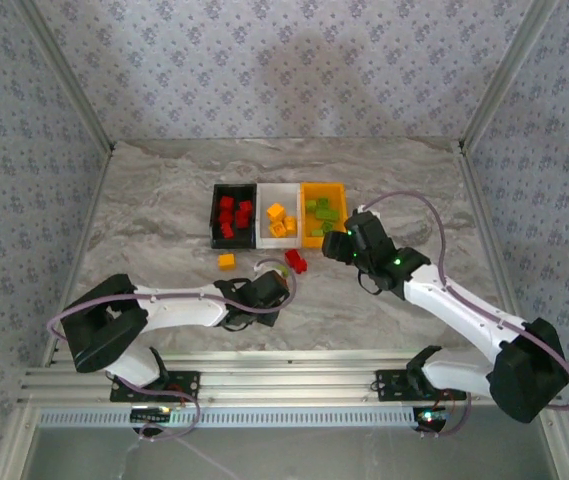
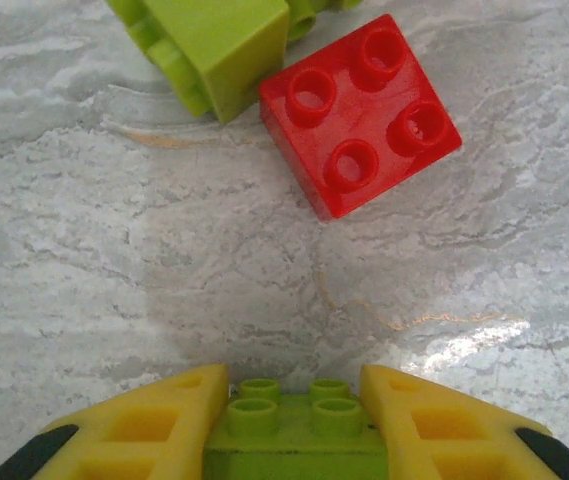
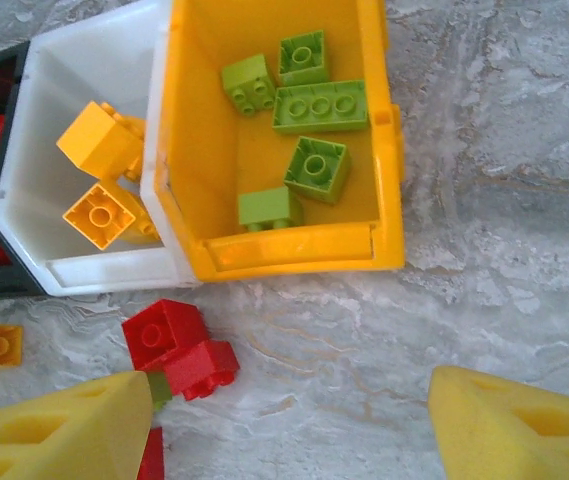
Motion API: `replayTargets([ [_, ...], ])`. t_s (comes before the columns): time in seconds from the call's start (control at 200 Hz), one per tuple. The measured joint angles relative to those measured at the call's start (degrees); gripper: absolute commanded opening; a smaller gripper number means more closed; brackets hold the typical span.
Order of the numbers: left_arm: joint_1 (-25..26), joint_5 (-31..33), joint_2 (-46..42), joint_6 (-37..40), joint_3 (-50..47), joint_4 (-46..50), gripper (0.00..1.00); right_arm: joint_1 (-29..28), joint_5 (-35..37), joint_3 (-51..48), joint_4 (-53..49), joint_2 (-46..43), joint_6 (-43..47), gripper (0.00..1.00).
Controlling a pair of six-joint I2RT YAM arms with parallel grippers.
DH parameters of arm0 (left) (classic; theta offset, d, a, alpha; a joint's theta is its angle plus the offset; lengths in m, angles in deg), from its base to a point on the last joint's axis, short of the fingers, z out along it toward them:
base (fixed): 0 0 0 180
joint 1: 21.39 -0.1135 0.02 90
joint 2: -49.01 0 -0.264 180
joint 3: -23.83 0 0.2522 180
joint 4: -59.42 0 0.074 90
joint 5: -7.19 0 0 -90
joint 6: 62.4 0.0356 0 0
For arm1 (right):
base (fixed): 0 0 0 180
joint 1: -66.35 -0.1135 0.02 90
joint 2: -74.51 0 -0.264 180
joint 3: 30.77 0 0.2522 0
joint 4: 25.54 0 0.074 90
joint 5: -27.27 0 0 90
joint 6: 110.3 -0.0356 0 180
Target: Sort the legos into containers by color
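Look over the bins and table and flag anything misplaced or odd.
No colors are mixed: black bin holds red, white bin orange-yellow, orange-yellow bin green. Loose on the table: an orange-yellow brick, red bricks, a tipped green brick. The left gripper is shut on a second green brick.

Lime brick in left pincer

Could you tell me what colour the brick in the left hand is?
Lime green; the brick shows best in the left wrist view.
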Motion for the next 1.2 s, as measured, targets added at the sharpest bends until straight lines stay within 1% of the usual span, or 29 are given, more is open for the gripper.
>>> replayTargets([
  [0.085,0.2,0.0,-0.7,-0.04,0.0,0.96,0.29,-0.04,0.61,-0.5,-0.13,-0.9,-0.24,0.75],
  [0.2,0.17,0.02,-3.78,0.44,1.7,4.24,0.29,-0.15,1.57,-2.49,-0.11,-3.54,-0.74,0.75],
  [0.285,-0.68,-0.26,-4.48,1.84,6.82,6.47,0.28,-0.26,2.12,-4.87,-0.39,-5.55,-1.38,0.75],
  [0.385,-3.28,-1.55,-2.56,4.33,16.13,7.3,0.28,-0.28,2.32,-7.61,-0.59,-6.73,-2.29,0.75],
  [0.48,-6.49,-2.54,2.27,7.06,26.32,7.06,0.29,-0.48,2.29,-10.25,-1.25,-7.58,-3.43,0.75],
  [0.645,-10.86,-3.67,14.86,11.41,43.3,7.23,0.29,-1.7,2.34,-13.18,-2.23,-8.41,-5.07,0.75],
  [0.79,-12.7,-4.7,26.16,13.77,56.15,9.55,0.29,-3.78,2.69,-14.51,-2.27,-8.48,-6.25,0.75],
  [0.865,-13.16,-5.03,31.36,14.43,61.66,11.21,0.31,-4.42,2.71,-15.02,-2.36,-8.48,-6.67,0.75],
  [0.934,-13.64,-5.18,35.1,14.71,65.24,12.63,0.39,-4.9,2.69,-15.26,-2.49,-8.48,-7.06,0.75],
  [1.009,-14.01,-5.31,37.48,15.13,67.06,13.94,0.55,-5.31,2.54,-15.28,-2.27,-8.48,-7.06,0.75],
  [1.104,-14.36,-6.03,37.83,14.97,67.19,15.52,0.72,-5.66,1.95,-15.26,-1.38,-8.33,-6.99,0.76],
  [1.149,-14.47,-6.25,37.64,14.49,67.21,15.37,0.79,-5.92,1.53,-15.26,-0.87,-8.07,-6.84,0.77],
  [1.199,-14.6,-6.54,37.09,14.23,67.08,15.23,0.83,-6.25,1.05,-15.23,-0.15,-7.52,-6.58,0.77],
])
